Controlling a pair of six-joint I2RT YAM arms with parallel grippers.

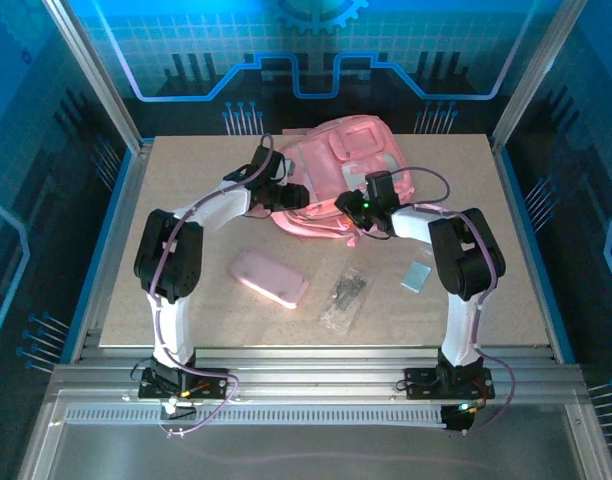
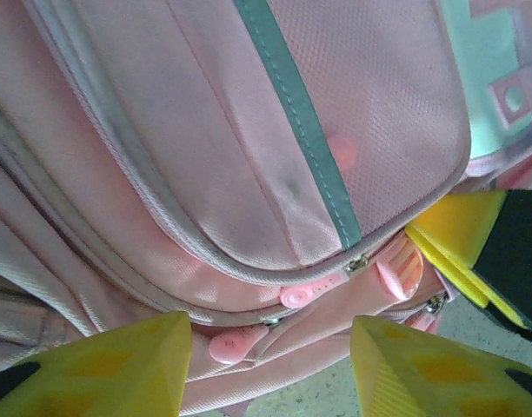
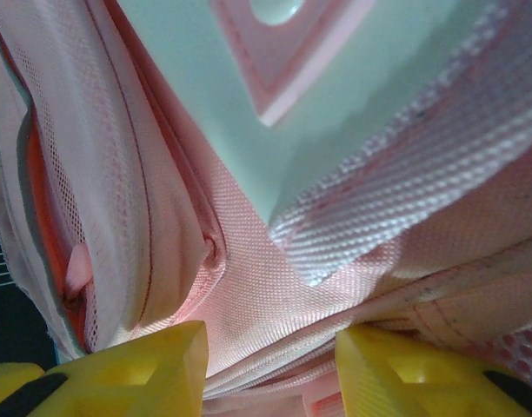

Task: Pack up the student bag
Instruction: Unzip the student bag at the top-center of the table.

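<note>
A large soft pink fabric backpack (image 1: 356, 150) lay far on the beige surface (image 1: 526, 290), a flat pink pencil case (image 1: 269, 277) nearer.

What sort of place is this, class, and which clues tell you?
Likely a robotics lab test cell: a table boxed in by aluminium framing, blue circuit-pattern wall panels, and two robot arms bolted at its edge, the left arm and right arm.
</note>
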